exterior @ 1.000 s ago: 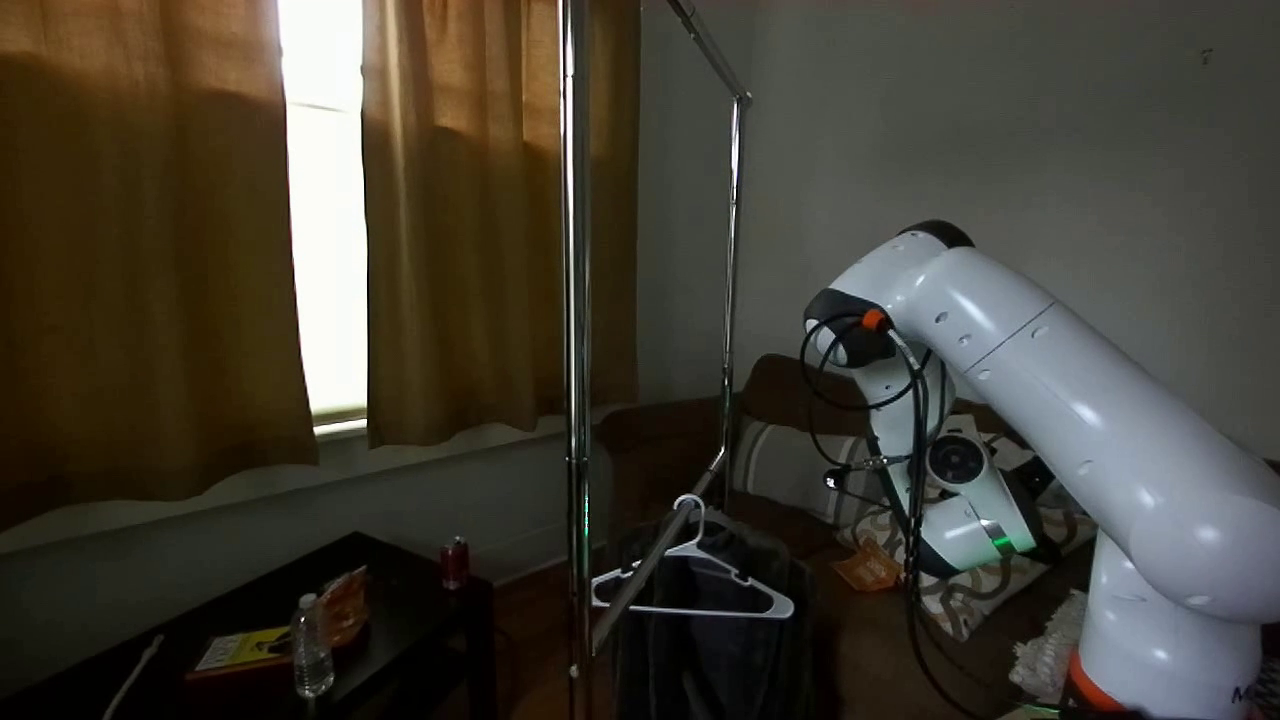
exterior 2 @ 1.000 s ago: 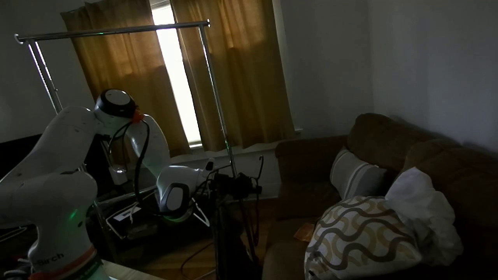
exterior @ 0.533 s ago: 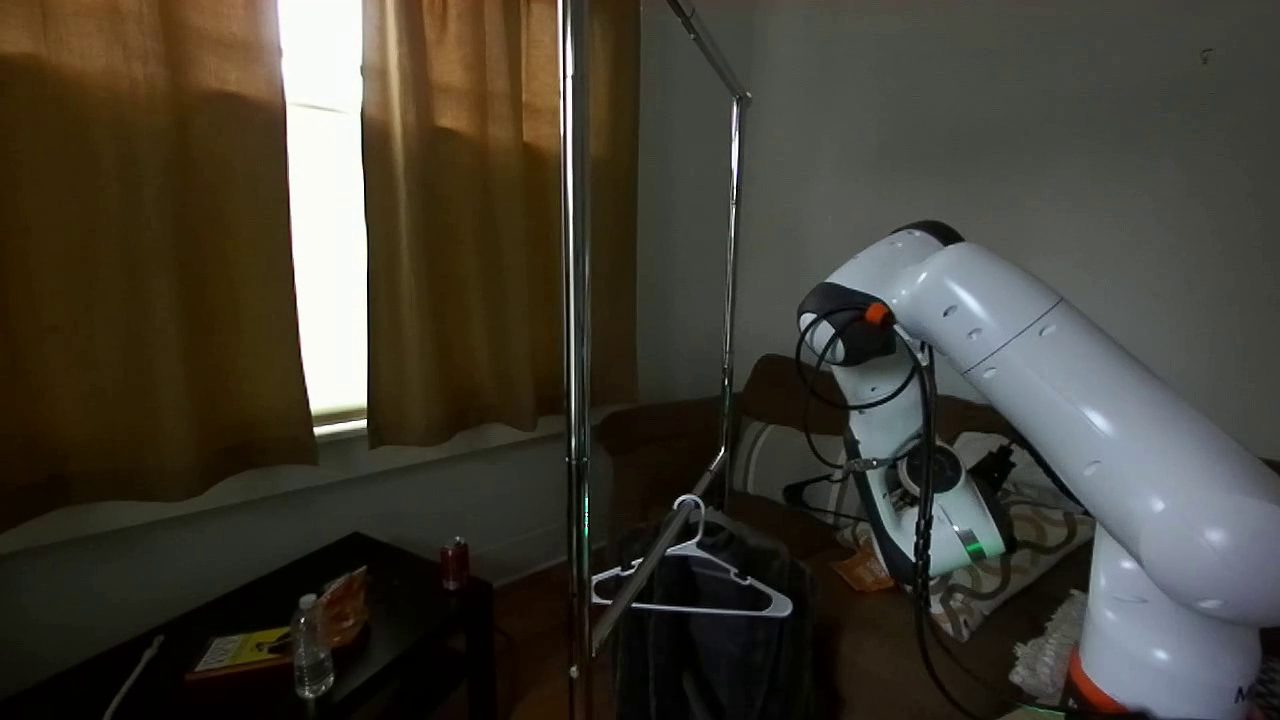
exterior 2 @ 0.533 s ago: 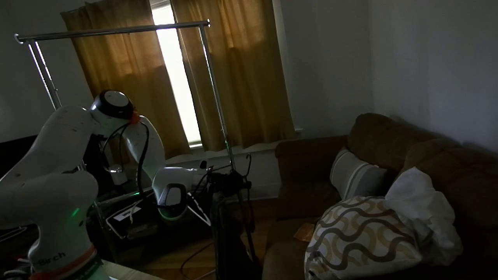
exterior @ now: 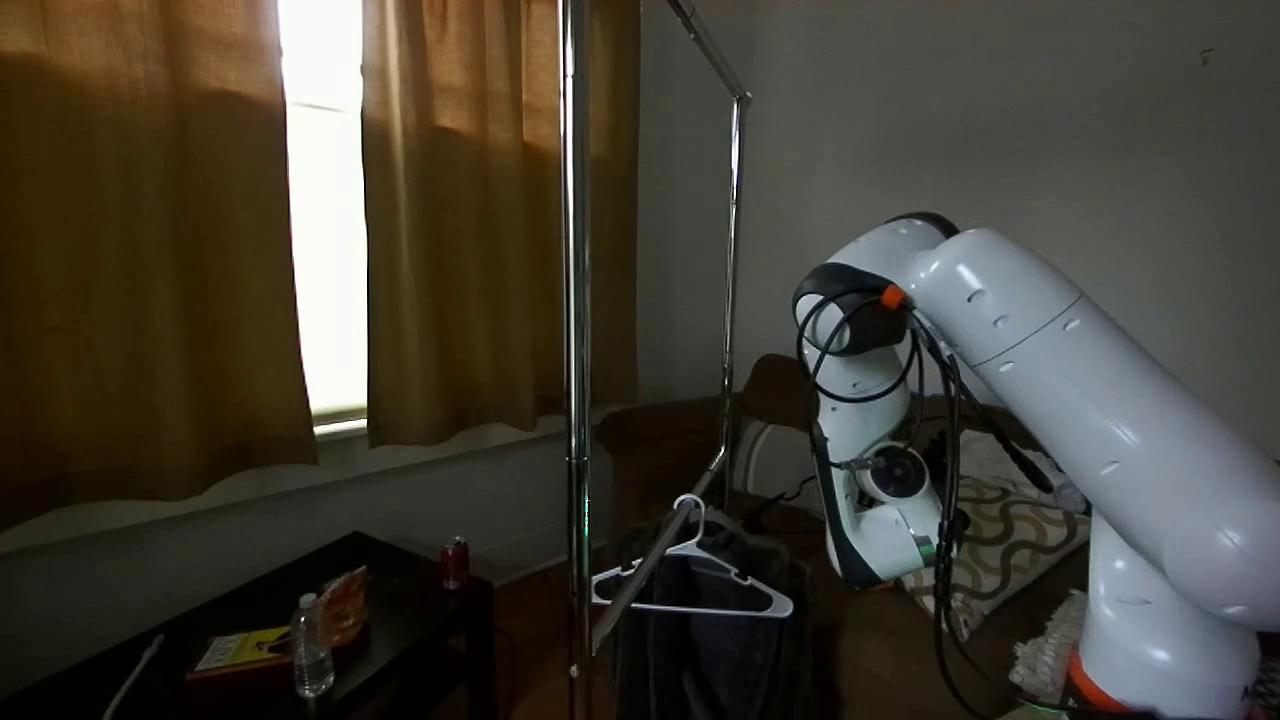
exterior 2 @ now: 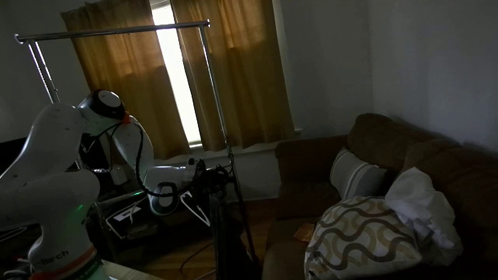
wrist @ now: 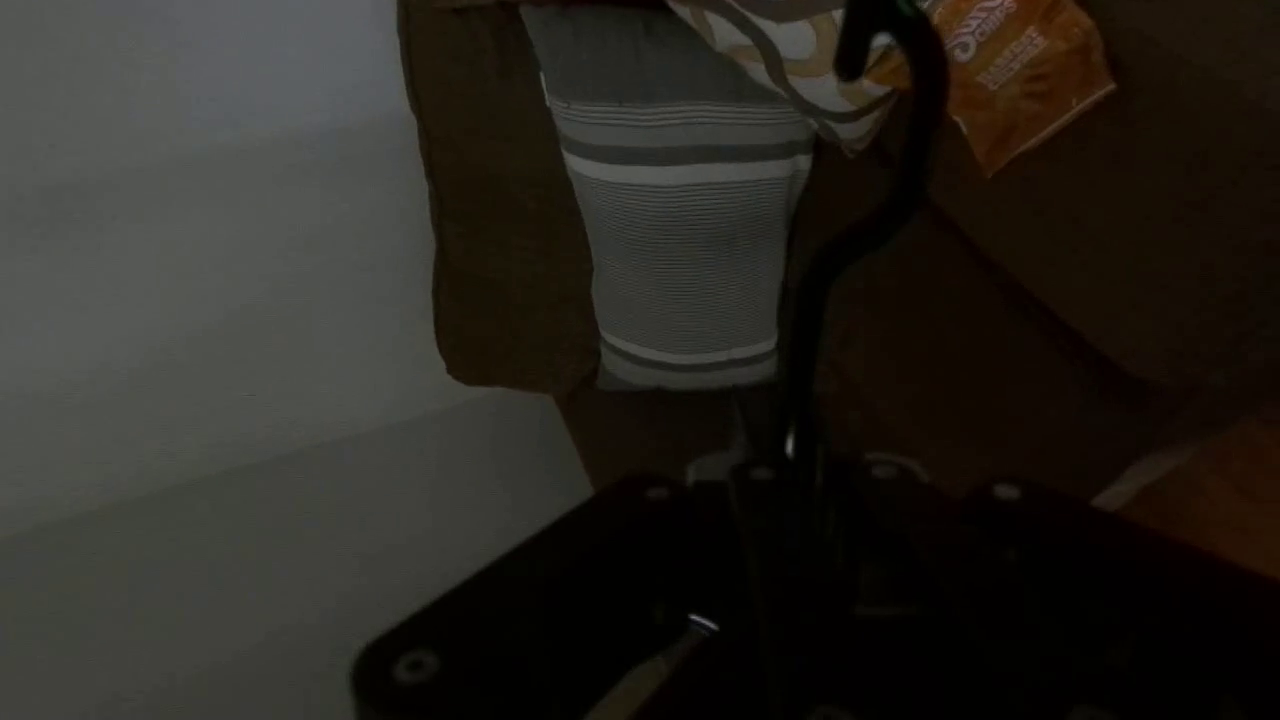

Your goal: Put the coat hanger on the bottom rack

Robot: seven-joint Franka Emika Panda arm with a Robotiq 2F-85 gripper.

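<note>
In an exterior view, well to the left of the tool [wrist: 812, 475], a low black rectangular bench [exterior: 410, 570] carries a booklet with a yellow cover [exterior: 243, 648], a clear plastic bottle [exterior: 312, 655] and a red metal can [exterior: 455, 565]. Closer on the tool's left rises a tall silver-metal garment stand [exterior: 577, 300]; over its low horizontal metal rail [exterior: 645, 572] is hooked a pale grey-white triangular plastic hanger [exterior: 720, 610], with a dark cloth garment [exterior: 735, 665] just behind. Next comes the tool itself, largely hidden there by the white jointed robot arm [exterior: 1040, 310]. The wrist view shows it clenched around a slim black coat hanger [wrist: 862, 236] just below the curved hook, which stands up from its grip. In an exterior view the hook lines up with the stand's silver upright [exterior 2: 218, 103] just beside the tool; whether they touch I cannot tell. To the tool's right are a brown fabric sofa [exterior 2: 307, 167], a grey pillow with white stripes [exterior 2: 356, 175] and a white pillow with a wavy brown-and-tan pattern [exterior 2: 362, 237], crumpled white cloth [exterior 2: 426, 202] against it.
</note>
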